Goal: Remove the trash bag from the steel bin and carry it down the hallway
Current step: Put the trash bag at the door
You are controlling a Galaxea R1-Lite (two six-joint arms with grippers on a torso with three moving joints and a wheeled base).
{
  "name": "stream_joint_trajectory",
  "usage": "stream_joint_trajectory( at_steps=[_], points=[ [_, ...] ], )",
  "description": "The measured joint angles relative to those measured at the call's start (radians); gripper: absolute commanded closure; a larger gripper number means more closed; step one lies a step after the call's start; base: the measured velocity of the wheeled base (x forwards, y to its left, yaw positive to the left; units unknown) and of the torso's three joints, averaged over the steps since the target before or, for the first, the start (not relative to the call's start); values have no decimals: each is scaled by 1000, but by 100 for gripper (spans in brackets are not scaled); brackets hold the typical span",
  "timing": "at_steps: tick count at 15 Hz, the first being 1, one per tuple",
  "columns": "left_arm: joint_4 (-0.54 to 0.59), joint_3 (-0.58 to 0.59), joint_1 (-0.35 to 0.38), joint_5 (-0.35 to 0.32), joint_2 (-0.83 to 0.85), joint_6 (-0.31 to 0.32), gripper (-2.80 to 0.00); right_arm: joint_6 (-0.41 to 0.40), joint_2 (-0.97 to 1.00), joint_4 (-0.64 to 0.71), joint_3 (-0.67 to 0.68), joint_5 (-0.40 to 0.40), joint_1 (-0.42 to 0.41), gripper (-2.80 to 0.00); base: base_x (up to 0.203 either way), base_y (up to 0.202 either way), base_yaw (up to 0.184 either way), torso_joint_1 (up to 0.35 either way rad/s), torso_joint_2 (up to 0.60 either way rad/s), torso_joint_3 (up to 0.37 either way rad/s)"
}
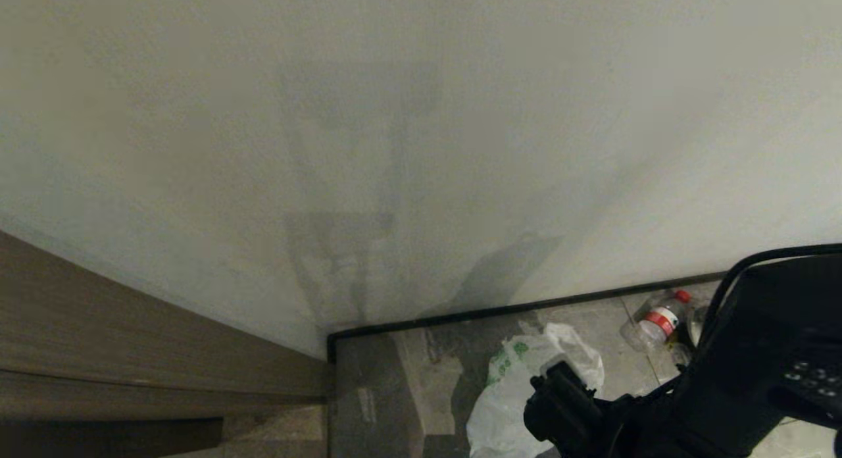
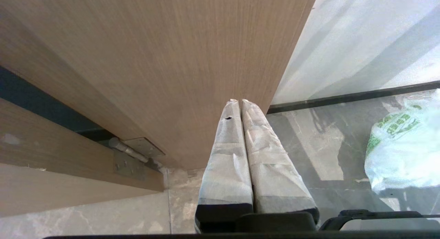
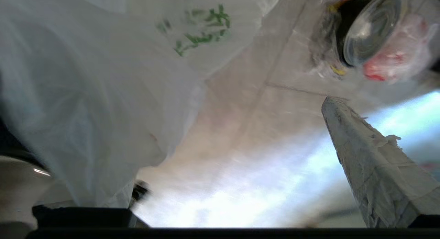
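Green print marks the trash bag [image 1: 506,405], a thin white translucent sack lying crumpled on the grey marbled floor [image 1: 395,392] close to the dark skirting [image 1: 526,306] at the foot of the pale wall [image 1: 421,149]; the lettering is too small and creased to read, though in the left wrist view it shows as a few blocky green characters on the bag [image 2: 398,143]. The right gripper [image 1: 559,379] hovers just over the bag, its black body covering part of it, and the right wrist view shows its fingers spread wide: one tape-wrapped finger [image 3: 371,163] stands clear on one side while the bag [image 3: 103,94] fills the other, with bare floor between them, so nothing is pinched. Beyond the bag lies a clear plastic bottle [image 1: 658,320] with a red cap and a red and white label whose writing cannot be made out. The left gripper [image 2: 237,105] hangs by a brown wooden door [image 2: 154,60] near its hinge [image 2: 132,156], its two wrapped fingers pressed together and holding nothing. The steel bin cannot be made out with certainty in any view.
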Motion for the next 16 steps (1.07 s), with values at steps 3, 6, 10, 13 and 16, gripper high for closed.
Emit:
stream_joint_trajectory(
  at_steps=[3,6,10,13,16],
  points=[
    [0,0,0,0,0,0,0,-26,89,-89,-5,-20,0,-280,0,0,0,0,0,0],
    [0,0,0,0,0,0,0,-87,158,-243,-8,-64,0,-280,0,0,0,0,0,0],
    [1,0,0,0,0,0,0,-97,208,-285,-81,-46,0,-280,0,0,0,0,0,0],
    [1,0,0,0,0,0,0,-142,219,-285,-68,-34,0,-280,0,0,0,0,0,0],
    [0,0,0,0,0,0,0,-141,187,-273,-15,-29,0,-280,0,0,0,0,0,0]
  ],
)
